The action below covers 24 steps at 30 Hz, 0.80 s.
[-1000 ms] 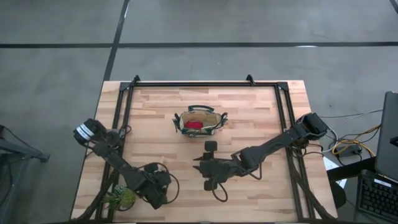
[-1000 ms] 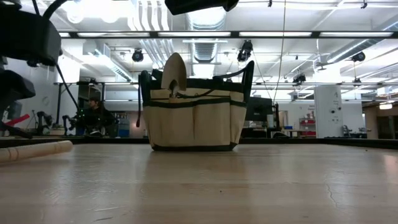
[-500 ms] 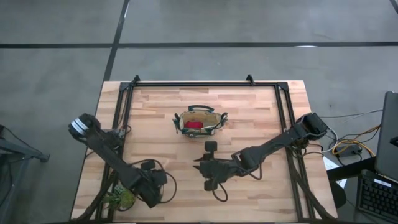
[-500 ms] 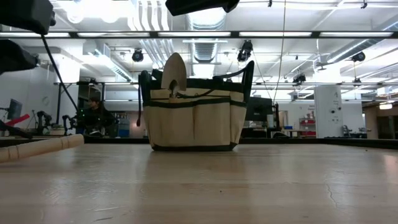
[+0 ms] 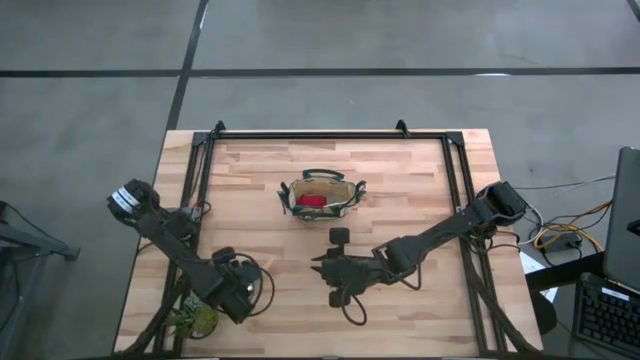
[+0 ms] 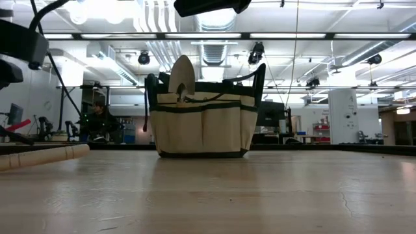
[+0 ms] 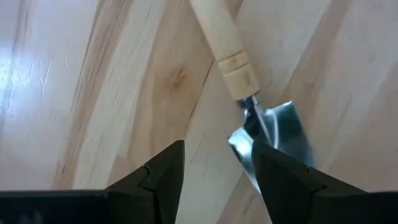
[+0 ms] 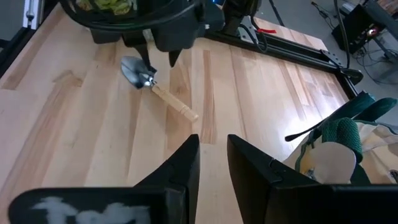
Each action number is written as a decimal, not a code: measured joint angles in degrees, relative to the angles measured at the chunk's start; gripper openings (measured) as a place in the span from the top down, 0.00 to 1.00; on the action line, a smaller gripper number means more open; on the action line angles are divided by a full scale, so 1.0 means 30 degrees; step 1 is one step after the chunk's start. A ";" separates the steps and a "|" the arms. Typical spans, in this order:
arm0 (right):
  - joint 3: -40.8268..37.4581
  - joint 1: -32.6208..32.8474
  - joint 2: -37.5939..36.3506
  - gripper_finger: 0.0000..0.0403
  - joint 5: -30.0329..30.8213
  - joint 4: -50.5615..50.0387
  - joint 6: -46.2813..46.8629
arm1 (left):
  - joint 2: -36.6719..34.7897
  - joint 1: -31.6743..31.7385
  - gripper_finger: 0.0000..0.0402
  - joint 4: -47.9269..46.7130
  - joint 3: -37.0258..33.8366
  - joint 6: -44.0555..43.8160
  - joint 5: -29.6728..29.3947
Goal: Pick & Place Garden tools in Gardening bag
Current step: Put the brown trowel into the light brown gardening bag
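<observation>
A silver-bladed trowel (image 7: 231, 59) with a pale wooden handle lies flat on the wooden table (image 5: 410, 170) near its near left corner. My left gripper (image 7: 217, 171) hangs open just above it, pointing down, one finger over the blade. The right wrist view shows the same trowel (image 8: 158, 92) under those fingers (image 8: 147, 57). The gardening bag (image 5: 322, 195) stands upright at the table's middle. It holds a red item (image 5: 312, 201) and another trowel, blade up (image 6: 182, 75). My right gripper (image 8: 213, 155) hovers nearly closed between bag and trowel.
A green leafy plant (image 5: 195, 318) sits at the near left corner, close behind my left arm. Dark rails (image 5: 195, 180) run along the table's left, right and far sides. Bare wood lies between the trowel and the bag.
My left gripper has risen a little and gone toward the table's left and far edges, staying open. In the low view the lying trowel's handle end has shifted slightly toward the table's middle.
</observation>
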 joint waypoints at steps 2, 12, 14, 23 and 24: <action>0.0000 0.0007 0.0000 0.80 0.0000 -0.0005 -0.0005 | -0.0123 0.0000 0.53 0.0088 -0.0239 0.0001 0.0081; -0.0007 0.0000 0.0000 0.80 0.0000 0.0000 -0.0007 | -0.1866 -0.0002 0.53 0.1086 -0.1925 -0.0021 0.0207; -0.0019 0.0007 0.0000 0.81 -0.0072 -0.0007 -0.0007 | -0.2483 -0.0007 0.53 0.1912 -0.2588 -0.0030 0.0288; -0.0102 0.0036 0.0000 0.84 -0.0437 -0.0015 -0.0007 | -0.5787 -0.0125 0.53 0.5716 -0.5978 -0.1102 0.0335; -0.0102 0.0041 0.0000 0.83 -0.0437 -0.0015 -0.0007 | -0.6056 -0.0139 0.53 0.5791 -0.6355 -0.1529 0.0400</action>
